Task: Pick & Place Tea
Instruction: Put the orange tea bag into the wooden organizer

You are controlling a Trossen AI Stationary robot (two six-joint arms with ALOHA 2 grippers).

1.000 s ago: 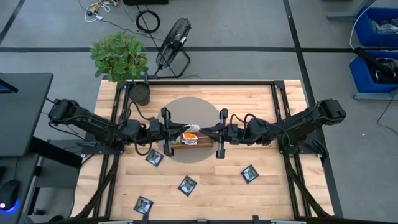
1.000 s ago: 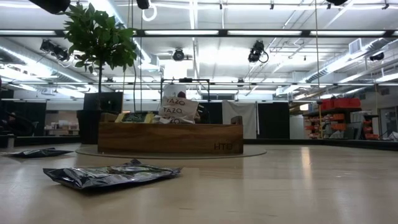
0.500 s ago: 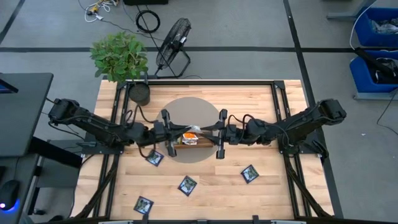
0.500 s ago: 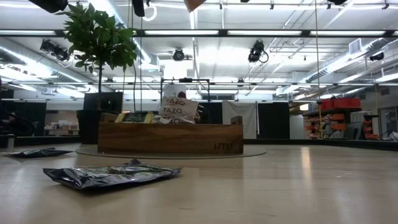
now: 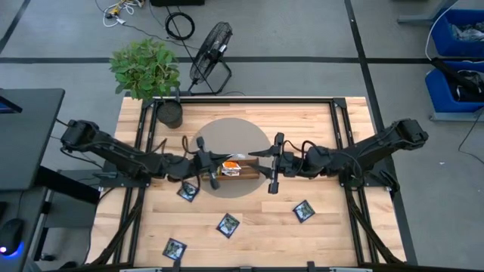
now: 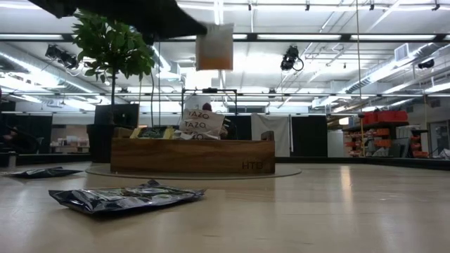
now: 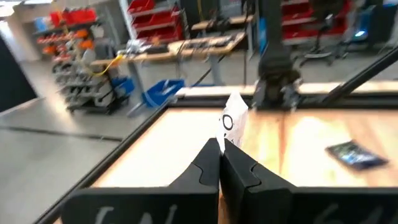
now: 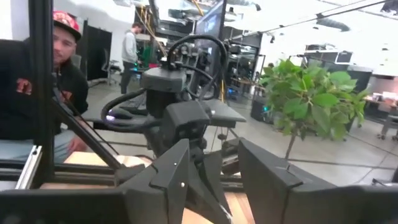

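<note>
An orange-and-white tea sachet (image 6: 214, 47) hangs above the long wooden tray (image 6: 192, 156), with my left gripper (image 5: 221, 161) shut on it. In the left wrist view the sachet (image 7: 234, 118) sticks out past the shut fingertips. My right gripper (image 5: 255, 156) stands open just to the sachet's right, apart from it, with nothing between its fingers (image 8: 177, 168). More sachets stand in the tray (image 6: 200, 121). Several dark navy sachets (image 5: 228, 224) lie flat on the table nearer the front edge. My left gripper pinches the sachet between its two shut fingers at the upper left corner (image 6: 204, 31). The fingers come roughly level from the table's left. The sachet hangs upright below and beyond the fingertips, clear of the tray.
The tray sits on a round grey mat (image 5: 231, 132). A potted plant (image 5: 147, 68) stands at the far left corner, with a fan (image 5: 210, 49) on the floor behind it. A black frame rims the table. A person (image 8: 28, 81) sits beyond the table's left side.
My right gripper has drawn back toward the table's right edge, off the sachet. My left gripper has come down with the sachet, which now hangs fully in the low view where before only its lower tip showed.
</note>
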